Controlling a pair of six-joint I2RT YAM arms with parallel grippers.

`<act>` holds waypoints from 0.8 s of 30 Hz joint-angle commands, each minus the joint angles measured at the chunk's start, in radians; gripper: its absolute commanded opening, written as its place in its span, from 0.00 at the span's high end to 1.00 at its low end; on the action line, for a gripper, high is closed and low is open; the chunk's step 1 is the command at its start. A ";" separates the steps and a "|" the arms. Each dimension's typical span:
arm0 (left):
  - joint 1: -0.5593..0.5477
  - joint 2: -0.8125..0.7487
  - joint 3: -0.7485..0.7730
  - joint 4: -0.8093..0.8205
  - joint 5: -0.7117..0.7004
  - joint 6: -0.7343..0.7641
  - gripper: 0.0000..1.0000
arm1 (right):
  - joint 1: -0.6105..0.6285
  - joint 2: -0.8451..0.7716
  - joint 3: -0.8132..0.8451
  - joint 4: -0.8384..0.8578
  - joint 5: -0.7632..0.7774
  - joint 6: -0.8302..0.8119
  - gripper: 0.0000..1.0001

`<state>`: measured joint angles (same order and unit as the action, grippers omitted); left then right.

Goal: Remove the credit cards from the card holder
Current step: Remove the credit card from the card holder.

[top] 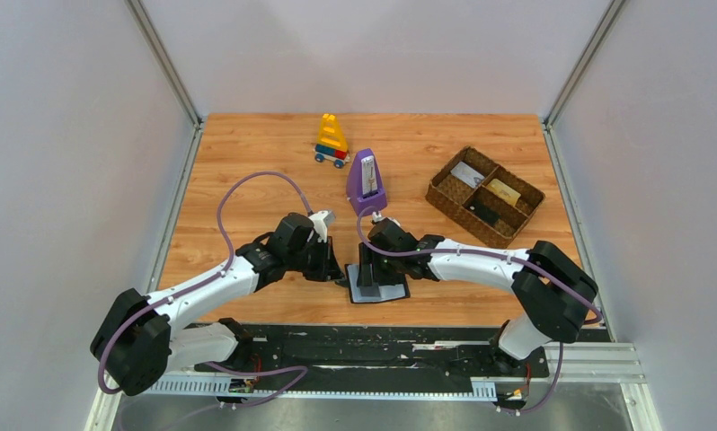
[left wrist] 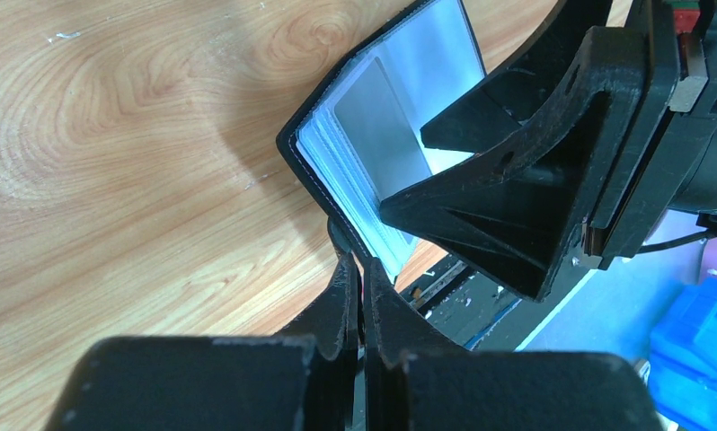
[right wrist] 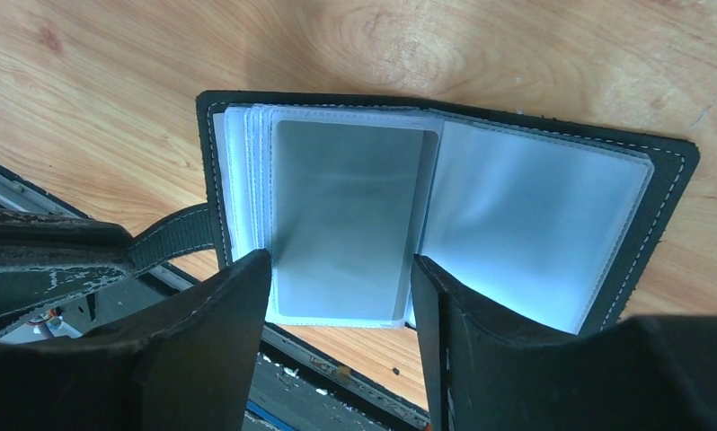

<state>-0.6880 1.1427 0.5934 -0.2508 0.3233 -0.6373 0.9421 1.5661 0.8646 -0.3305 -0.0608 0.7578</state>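
The worktop (top: 247, 162) is pale wood with a strong grain, smooth and softly shiny. The card holder (right wrist: 674, 171) has a matt black, leather-like cover with white stitching along its rim. Its sleeves (right wrist: 535, 224) are clear glossy plastic, slightly wrinkled. The credit card (right wrist: 350, 215) in the front sleeve looks dull silver-grey. The right gripper (right wrist: 340, 269) and left gripper (left wrist: 361, 269) are matt black plastic, faintly ridged, with whitish scuffs. Near the far right corner, the tray (top: 440, 196) is rough brown woven fibre. By the far edge, the toy (top: 331, 141) and the purple metronome (top: 366, 184) are smooth, shiny plastic.
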 commanded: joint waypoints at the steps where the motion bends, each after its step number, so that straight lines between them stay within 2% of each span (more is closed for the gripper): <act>1: -0.006 -0.016 0.020 0.007 0.001 0.025 1.00 | 0.005 0.002 0.004 0.033 0.013 0.009 0.42; 8: -0.006 -0.021 0.022 -0.002 -0.001 0.027 1.00 | 0.004 -0.017 0.001 0.000 0.060 0.010 0.47; 17: -0.005 -0.022 0.021 -0.001 -0.003 0.025 1.00 | 0.004 -0.032 0.001 -0.030 0.118 0.012 0.48; 24: -0.005 -0.021 0.015 0.008 -0.001 0.020 1.00 | 0.007 -0.044 0.015 0.011 0.001 -0.010 0.43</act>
<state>-0.6880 1.1427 0.5934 -0.2653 0.3229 -0.6262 0.9421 1.5581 0.8646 -0.3588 0.0006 0.7567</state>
